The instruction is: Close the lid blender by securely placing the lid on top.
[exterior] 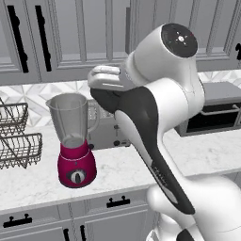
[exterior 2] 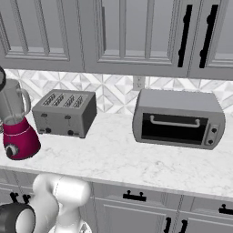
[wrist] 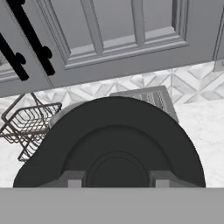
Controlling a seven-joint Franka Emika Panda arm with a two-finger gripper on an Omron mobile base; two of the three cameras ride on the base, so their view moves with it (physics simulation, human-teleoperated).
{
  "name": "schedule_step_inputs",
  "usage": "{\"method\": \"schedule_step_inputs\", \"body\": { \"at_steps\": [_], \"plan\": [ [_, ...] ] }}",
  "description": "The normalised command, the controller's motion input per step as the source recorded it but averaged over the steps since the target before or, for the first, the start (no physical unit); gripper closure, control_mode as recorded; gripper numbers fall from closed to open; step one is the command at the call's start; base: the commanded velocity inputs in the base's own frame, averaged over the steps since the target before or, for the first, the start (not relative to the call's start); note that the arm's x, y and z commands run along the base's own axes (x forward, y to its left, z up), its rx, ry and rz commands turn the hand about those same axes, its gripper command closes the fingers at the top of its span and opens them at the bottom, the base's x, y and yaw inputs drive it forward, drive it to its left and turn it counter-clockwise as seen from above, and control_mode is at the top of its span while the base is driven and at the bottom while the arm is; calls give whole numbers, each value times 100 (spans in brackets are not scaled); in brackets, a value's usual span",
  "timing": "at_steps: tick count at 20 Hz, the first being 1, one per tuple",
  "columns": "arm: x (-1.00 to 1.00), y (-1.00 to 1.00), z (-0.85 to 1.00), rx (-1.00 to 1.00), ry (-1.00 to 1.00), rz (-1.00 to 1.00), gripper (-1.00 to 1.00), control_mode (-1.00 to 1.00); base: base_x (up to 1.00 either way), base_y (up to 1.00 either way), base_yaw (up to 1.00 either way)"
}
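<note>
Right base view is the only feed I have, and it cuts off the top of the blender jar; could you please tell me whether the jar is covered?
Observer: No. In the left base view the mouth of the blender jar is open, with nothing on it.
Operator: Thank you. Where is the lid, please?
Observer: The hand view has the lid close up, and the gripper has its tips against either side of the lid's raised centre.
Operator: Does anything stand to the left of the blender?
Observer: Yes, a wire rack stands on the counter just to its left.
</note>
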Motion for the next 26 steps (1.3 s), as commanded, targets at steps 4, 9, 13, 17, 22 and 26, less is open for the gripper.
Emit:
{"method": "schedule_step_inputs", "body": {
  "at_steps": [4,9,13,17,22,26],
  "plan": [
    [23,56,0,0,7,0,100,-100,0,0,0],
    [31,32,0,-1,10,0,100,-100,0,0,0],
    [42,26,0,-2,13,0,100,-100,0,0,0],
    [44,23,-8,-3,17,0,100,-100,0,0,0],
    [39,18,-13,-2,11,0,100,-100,0,0,0],
    [23,12,-7,0,1,0,100,-100,0,0,0]
  ]
}}
